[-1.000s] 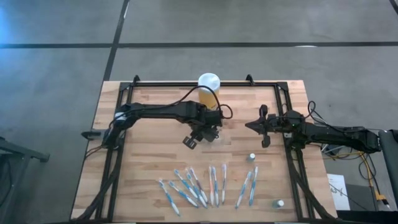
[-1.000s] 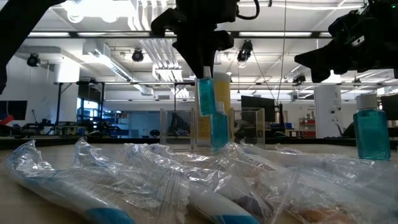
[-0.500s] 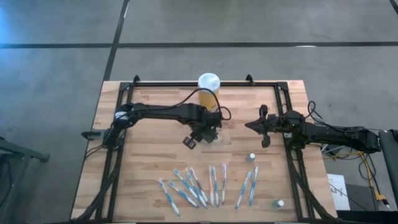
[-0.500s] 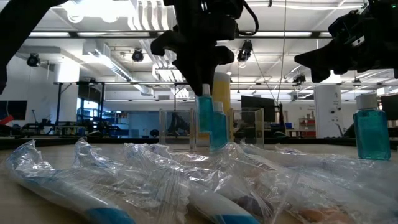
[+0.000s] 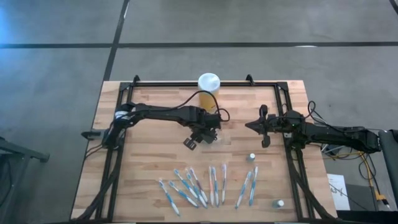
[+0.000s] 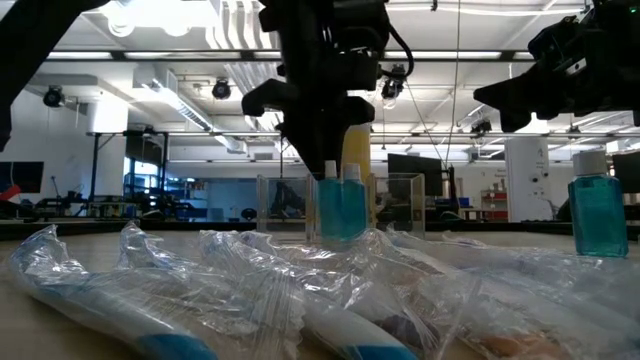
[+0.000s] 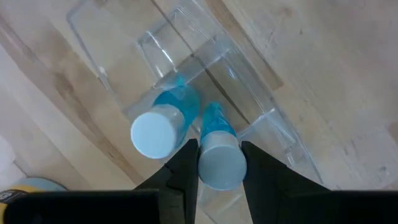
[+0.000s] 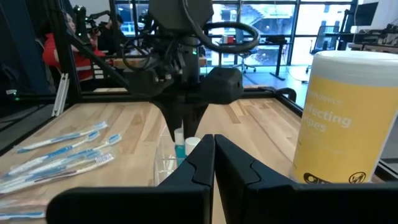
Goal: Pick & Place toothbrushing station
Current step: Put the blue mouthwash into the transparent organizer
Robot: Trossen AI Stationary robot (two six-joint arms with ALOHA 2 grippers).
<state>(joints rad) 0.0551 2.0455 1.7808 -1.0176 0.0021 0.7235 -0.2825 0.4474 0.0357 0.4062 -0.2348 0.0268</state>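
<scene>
The clear plastic holder (image 7: pixel 180 43) stands on the wooden table mid-far, also seen in the low view (image 6: pixel 400 205). One small blue bottle with a white cap (image 7: pixel 155 132) stands in it. My left gripper (image 7: pixel 219 180) is above the holder, shut on a second small blue bottle (image 6: pixel 347 208) next to the first. My right gripper (image 8: pixel 213 146) is shut and empty, hovering to the right of the holder (image 5: pixel 258 126). Several blue-and-white wrapped toothbrushes (image 5: pixel 208 186) lie near the front edge. My left gripper pinches the second bottle's white cap (image 7: pixel 219 163) between its two fingers, one on each side. The fingers come from above, pointing down. The bottle is upright, its body down inside the holder beside the first bottle.
A yellow jar with a white lid (image 5: pixel 209 86) stands just behind the holder. Two more small blue bottles stand at the right, one mid-table (image 5: pixel 252 157) and one near the front edge (image 5: pixel 278 203). Crinkled clear wrappers (image 6: pixel 250 280) cover the toothbrushes.
My left gripper has gone down with the small blue bottle, still shut on it. The bottle, which hung above the holder, now stands upright level with the first bottle inside it.
</scene>
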